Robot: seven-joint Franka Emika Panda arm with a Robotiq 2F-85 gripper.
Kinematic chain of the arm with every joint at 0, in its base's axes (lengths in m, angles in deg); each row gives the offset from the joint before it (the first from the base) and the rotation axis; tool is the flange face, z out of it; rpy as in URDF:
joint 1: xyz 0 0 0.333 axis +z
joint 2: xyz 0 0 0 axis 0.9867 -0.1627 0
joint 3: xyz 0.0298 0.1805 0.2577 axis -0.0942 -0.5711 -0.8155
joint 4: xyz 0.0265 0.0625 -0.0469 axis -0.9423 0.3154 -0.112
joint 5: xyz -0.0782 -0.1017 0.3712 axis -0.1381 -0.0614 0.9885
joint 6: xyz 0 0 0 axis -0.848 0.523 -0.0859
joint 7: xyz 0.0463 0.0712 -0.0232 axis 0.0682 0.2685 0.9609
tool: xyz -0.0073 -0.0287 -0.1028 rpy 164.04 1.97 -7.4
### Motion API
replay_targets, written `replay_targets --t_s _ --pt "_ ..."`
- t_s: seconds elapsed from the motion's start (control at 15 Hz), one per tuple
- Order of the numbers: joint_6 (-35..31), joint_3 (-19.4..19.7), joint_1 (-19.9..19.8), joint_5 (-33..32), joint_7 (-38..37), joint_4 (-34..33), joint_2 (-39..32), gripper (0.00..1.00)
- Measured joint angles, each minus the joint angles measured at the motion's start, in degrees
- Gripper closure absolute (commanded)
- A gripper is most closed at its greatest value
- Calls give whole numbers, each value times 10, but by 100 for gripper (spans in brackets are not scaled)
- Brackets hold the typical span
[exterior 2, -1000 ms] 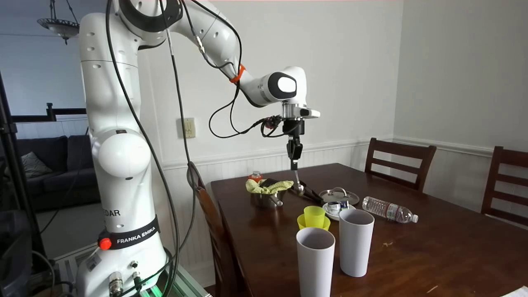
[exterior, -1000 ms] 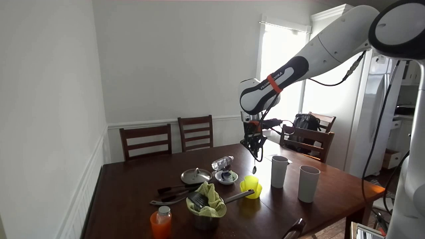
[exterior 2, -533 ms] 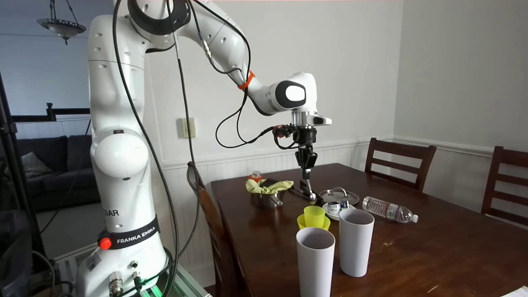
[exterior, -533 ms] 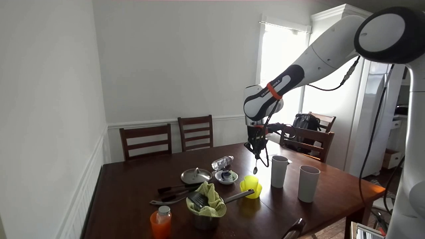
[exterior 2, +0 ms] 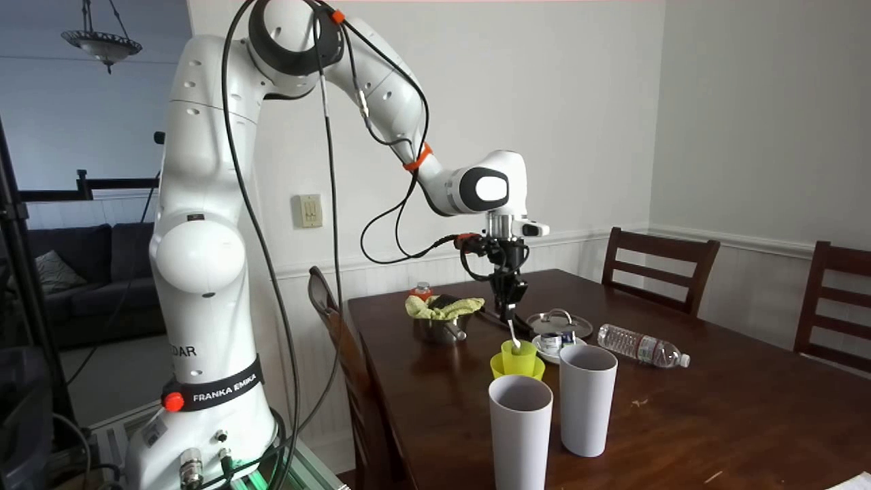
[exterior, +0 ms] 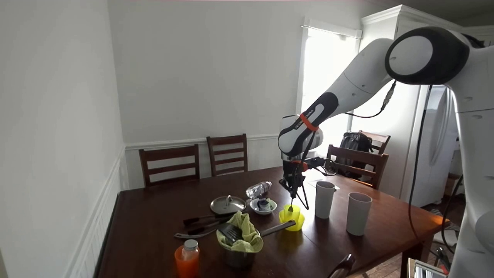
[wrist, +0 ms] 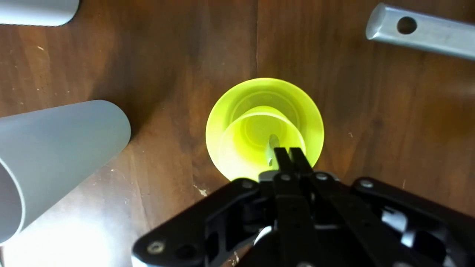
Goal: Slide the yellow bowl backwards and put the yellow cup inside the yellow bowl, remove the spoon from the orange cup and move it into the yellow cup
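Observation:
My gripper is shut on the spoon, which hangs head down from the fingertips. In an exterior view the gripper stands above the yellow cup, and the spoon's head is at the cup's mouth. The yellow cup stands inside the yellow bowl in both exterior views. In the wrist view the spoon's head overlaps the yellow cup's opening, with the bowl's rim around it; the fingertips hide the handle. The orange cup stands apart, holding a lidded bottle.
Two tall grey cups stand beside the bowl. A pot with a green cloth points its handle towards the bowl. A small white bowl, a lid and a water bottle lie behind.
My gripper has moved towards the yellow cup and come down, carrying the spoon from beyond the cup to its mouth. The cup and bowl have not moved.

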Motion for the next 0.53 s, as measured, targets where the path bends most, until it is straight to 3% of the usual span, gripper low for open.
replay_targets --t_s 0.53 --pt "0 0 0 15 14 -10 -39 99"
